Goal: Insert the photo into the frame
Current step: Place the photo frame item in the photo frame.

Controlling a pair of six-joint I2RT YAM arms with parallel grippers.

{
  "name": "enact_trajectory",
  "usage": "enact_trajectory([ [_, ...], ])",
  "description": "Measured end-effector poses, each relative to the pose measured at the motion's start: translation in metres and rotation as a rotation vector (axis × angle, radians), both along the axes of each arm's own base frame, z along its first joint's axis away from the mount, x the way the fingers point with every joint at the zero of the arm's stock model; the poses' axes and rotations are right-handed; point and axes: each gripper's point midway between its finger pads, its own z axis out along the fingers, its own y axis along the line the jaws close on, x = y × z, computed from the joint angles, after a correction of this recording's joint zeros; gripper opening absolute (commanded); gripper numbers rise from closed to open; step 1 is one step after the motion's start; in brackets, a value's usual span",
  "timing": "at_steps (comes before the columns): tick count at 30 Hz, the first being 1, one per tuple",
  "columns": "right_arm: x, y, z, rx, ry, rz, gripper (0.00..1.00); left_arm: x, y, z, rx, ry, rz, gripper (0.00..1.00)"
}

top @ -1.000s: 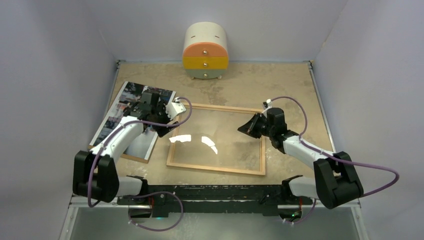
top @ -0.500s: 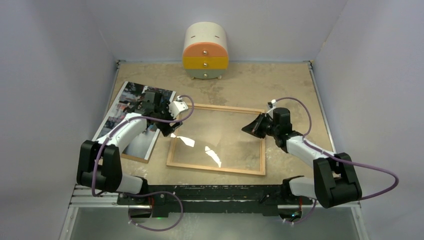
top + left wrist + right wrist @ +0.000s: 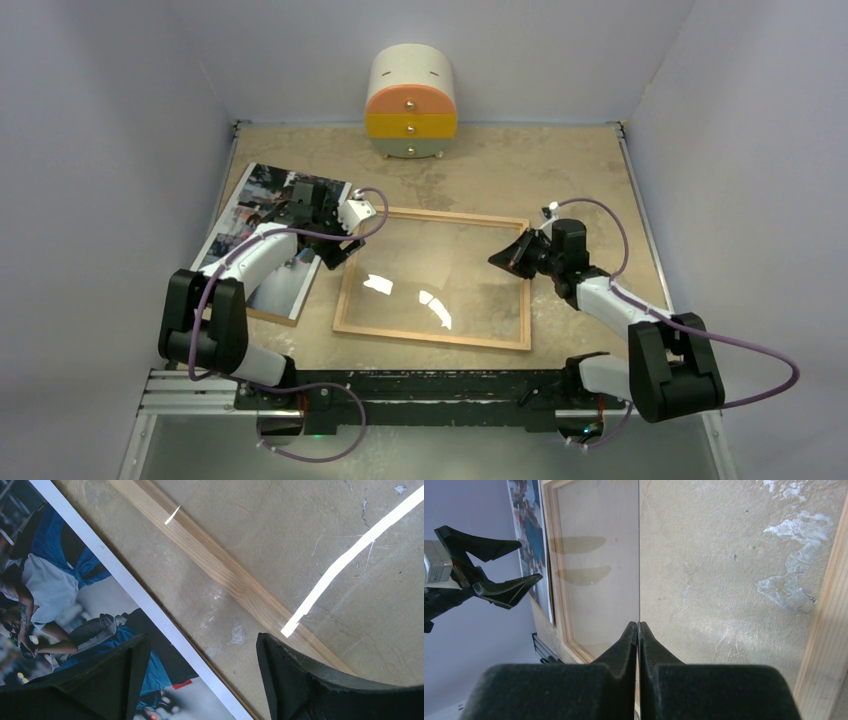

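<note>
The glossy photo [image 3: 232, 222] lies flat just left of the light wooden frame [image 3: 430, 336], outside it.

The frame [image 3: 235, 580] is showing pale grained wood, the photo [image 3: 60, 595] looking glossy. The pane [image 3: 594, 545] is gleaming clear and smooth.

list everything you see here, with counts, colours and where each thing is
photo: 1, blue, white and dark, table's left side, on the board
board: 1, brown, under the photo
frame: 1, light wood, flat at table centre
clear pane: 1, transparent, over the frame
drawer cabinet: 1, cream, orange, yellow, far edge
table: 1, tan
left fingers: 2, black, open above the photo-frame gap
right fingers: 2, black, shut on the pane's edge
</note>
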Motion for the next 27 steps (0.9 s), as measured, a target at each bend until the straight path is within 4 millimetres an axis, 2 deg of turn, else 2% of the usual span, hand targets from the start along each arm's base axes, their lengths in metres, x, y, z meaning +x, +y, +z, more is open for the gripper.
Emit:
enact_trajectory([
  [20, 0.002, -0.015, -0.004, 0.007, 0.008, -0.039, 0.0, 0.007, 0.003, 0.008, -0.005, -0.017, 0.017, 0.82],
  [27, -0.001, -0.012, 0.002, 0.044, -0.032, -0.022, 0.0, 0.007, 0.004, 0.006, -0.001, -0.015, 0.012, 0.72],
])
